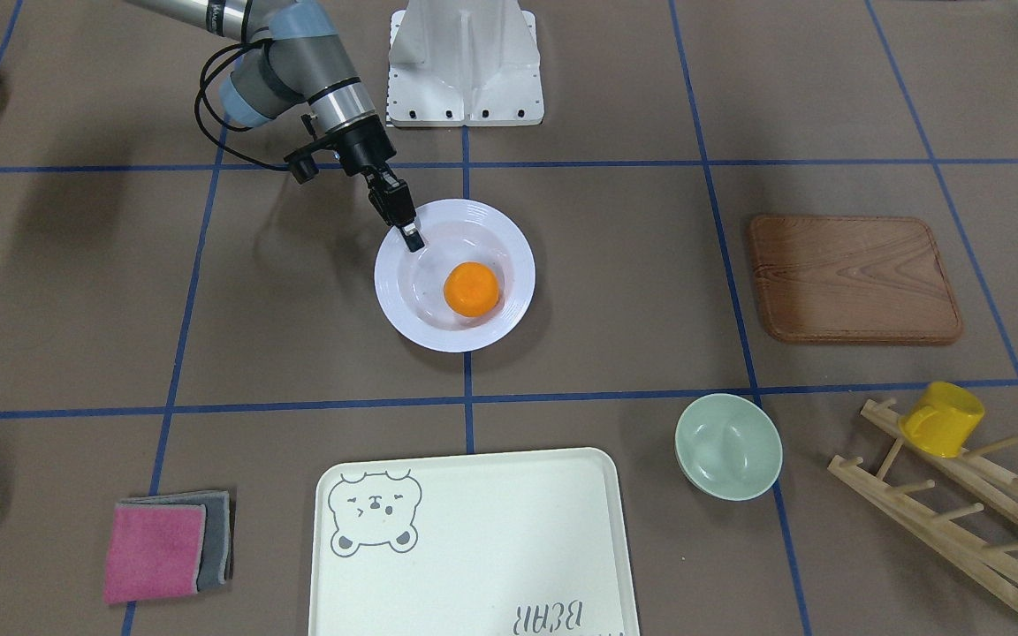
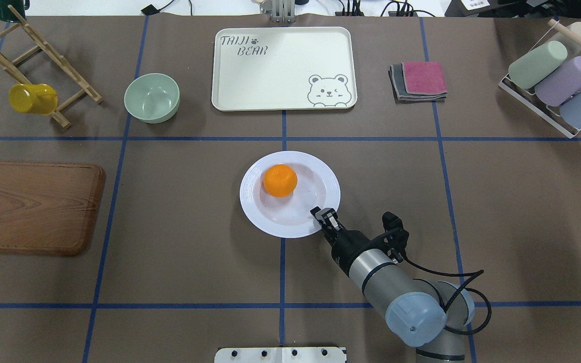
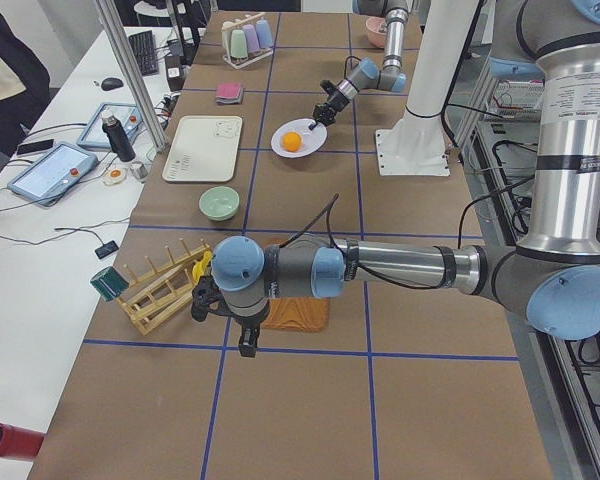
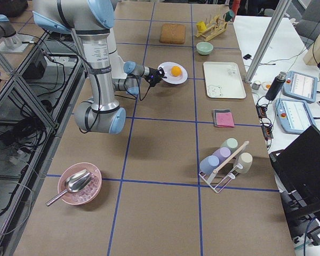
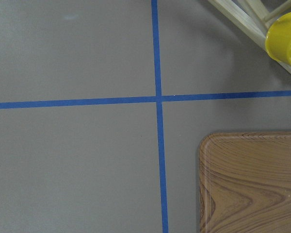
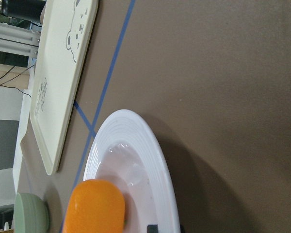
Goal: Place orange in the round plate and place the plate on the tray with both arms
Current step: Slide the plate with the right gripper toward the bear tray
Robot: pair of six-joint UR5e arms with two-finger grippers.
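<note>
The orange (image 1: 471, 289) lies in the sunken centre of the white round plate (image 1: 403, 300), in the middle of the table. My right gripper (image 1: 412, 237) is at the plate's rim on the robot's side, with its fingers closed across that rim (image 2: 322, 214). In the right wrist view the orange (image 6: 97, 206) and the ridged rim (image 6: 150, 141) fill the lower left. The cream bear tray (image 1: 474, 530) lies bare at the far edge, apart from the plate. My left gripper (image 3: 246, 345) hangs over the table by the wooden board; whether it is open or shut I cannot tell.
The brown wooden board (image 1: 854, 278) lies on the robot's left side. A pale-green bowl (image 1: 728, 446) sits beside the tray, and a yellow cup (image 1: 944, 418) hangs on a wooden rack. Folded cloths (image 1: 164, 548) lie on the tray's other side. A cup rack (image 2: 553, 80) is at the far right.
</note>
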